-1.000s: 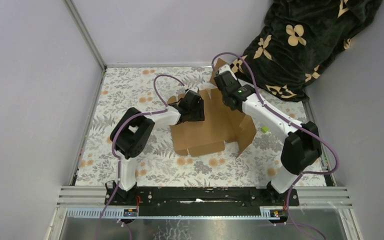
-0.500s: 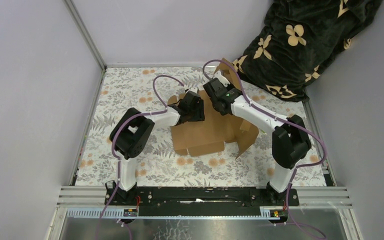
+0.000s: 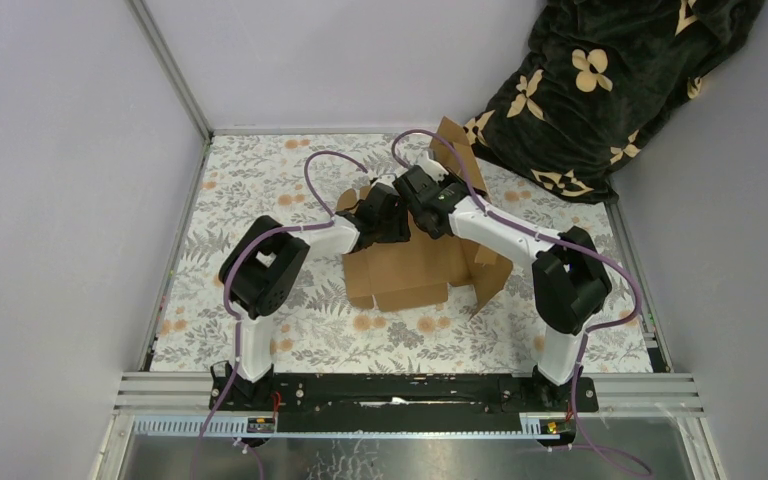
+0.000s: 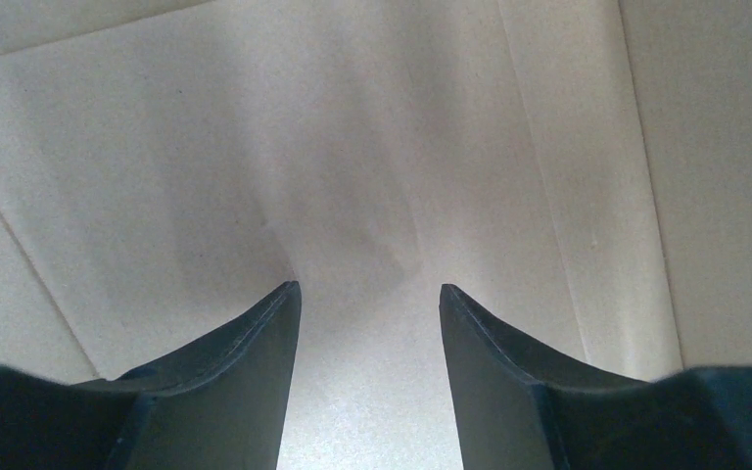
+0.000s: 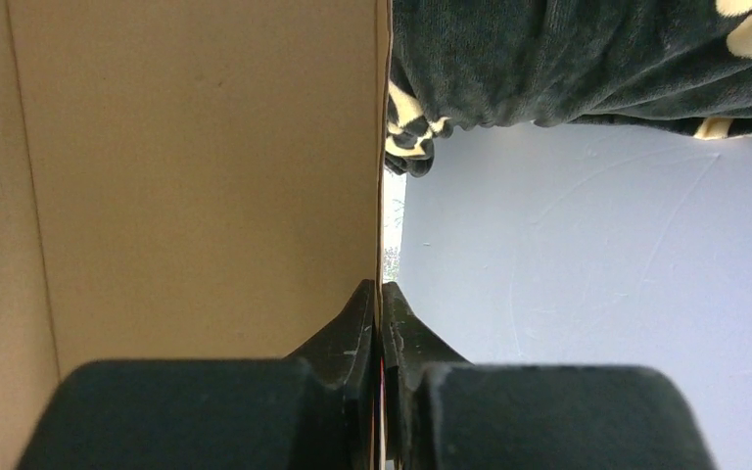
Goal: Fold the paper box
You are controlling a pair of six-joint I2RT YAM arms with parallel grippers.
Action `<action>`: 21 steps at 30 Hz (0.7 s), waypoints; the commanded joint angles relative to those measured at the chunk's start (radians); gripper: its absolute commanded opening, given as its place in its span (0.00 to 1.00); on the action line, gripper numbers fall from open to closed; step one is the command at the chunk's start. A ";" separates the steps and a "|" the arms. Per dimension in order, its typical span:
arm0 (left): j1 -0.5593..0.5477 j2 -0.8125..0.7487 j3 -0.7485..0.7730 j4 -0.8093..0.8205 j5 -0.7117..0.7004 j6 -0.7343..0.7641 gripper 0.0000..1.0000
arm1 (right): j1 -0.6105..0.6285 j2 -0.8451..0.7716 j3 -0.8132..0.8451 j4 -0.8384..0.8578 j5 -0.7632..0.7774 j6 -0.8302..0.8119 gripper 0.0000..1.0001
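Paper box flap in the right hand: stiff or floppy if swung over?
Probably stiff: the paper box flap stands flat and straight in the right hand. It likely bends only at its creases. Thin edge, so likely light; may slide.

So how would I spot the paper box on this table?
Start at the flowery table. In its middle lies the paper box: plain brown cardboard with flaps sticking up. It's the only unpatterned brown thing, unlike the dark flowered blanket at the far corner.

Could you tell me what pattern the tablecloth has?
The tablecloth shows grey leaves and orange blossoms on white, clearest in the top external view.
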 commanded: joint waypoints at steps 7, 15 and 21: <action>0.053 -0.071 -0.180 -0.085 0.052 -0.031 0.64 | 0.029 -0.039 -0.133 0.242 -0.088 -0.176 0.04; 0.220 -0.193 -0.239 -0.046 0.087 -0.026 0.65 | 0.030 -0.086 -0.208 0.413 -0.134 -0.333 0.04; 0.286 -0.151 -0.198 -0.038 0.158 -0.019 0.65 | 0.040 -0.085 -0.216 0.500 -0.101 -0.424 0.03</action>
